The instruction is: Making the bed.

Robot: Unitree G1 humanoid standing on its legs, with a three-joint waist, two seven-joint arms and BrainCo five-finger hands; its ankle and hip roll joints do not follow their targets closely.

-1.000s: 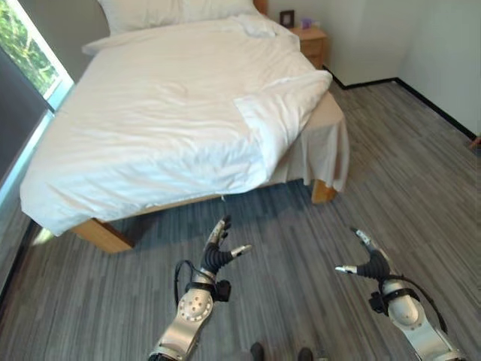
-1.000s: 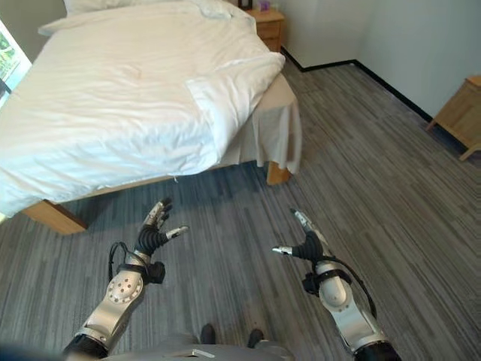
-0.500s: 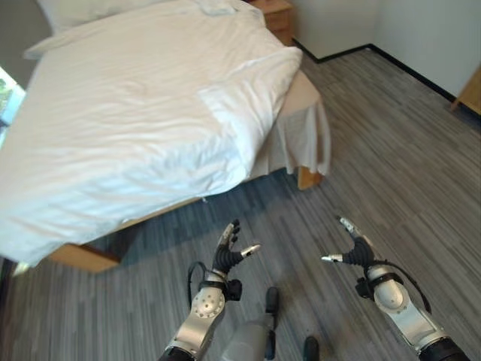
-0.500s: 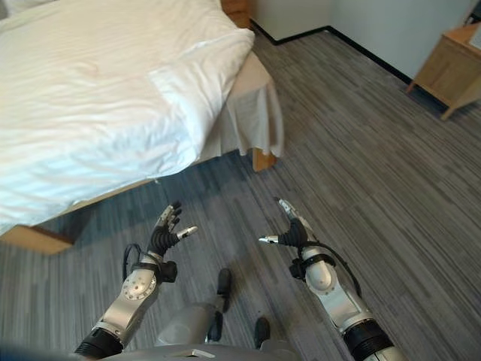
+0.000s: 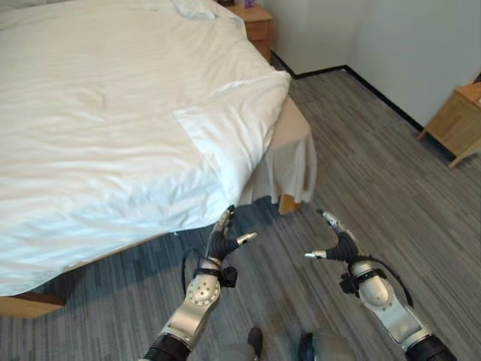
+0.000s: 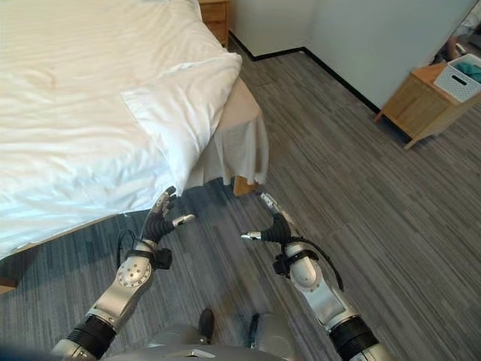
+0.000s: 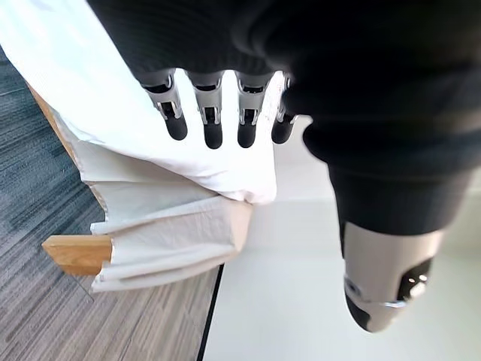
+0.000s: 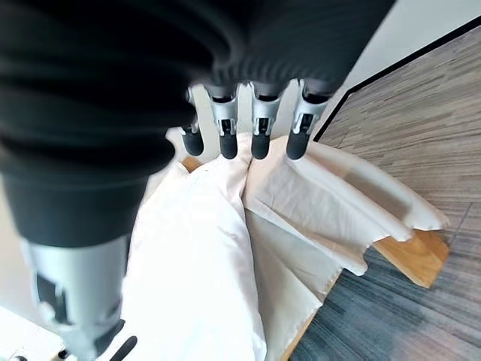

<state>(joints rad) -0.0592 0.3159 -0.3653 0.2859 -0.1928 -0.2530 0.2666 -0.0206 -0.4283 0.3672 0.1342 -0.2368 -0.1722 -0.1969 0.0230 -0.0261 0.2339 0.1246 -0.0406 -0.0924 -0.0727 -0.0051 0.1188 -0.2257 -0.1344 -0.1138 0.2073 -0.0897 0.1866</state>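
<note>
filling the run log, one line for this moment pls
phase: approach | left hand: open, empty | right hand: open, empty | duvet: corner folded back, untouched

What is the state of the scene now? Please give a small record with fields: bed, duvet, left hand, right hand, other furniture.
bed: wooden frame, one leg showing at the near corner under a beige skirt
duvet: white, its near corner folded back on itself, edge hanging over the side
left hand: open, over the floor just below the duvet's hanging edge, holding nothing
right hand: open, over the floor near the bed leg, holding nothing
other furniture: nightstand beside the bed's far end; wooden cabinet by the wall, white basket on top
</note>
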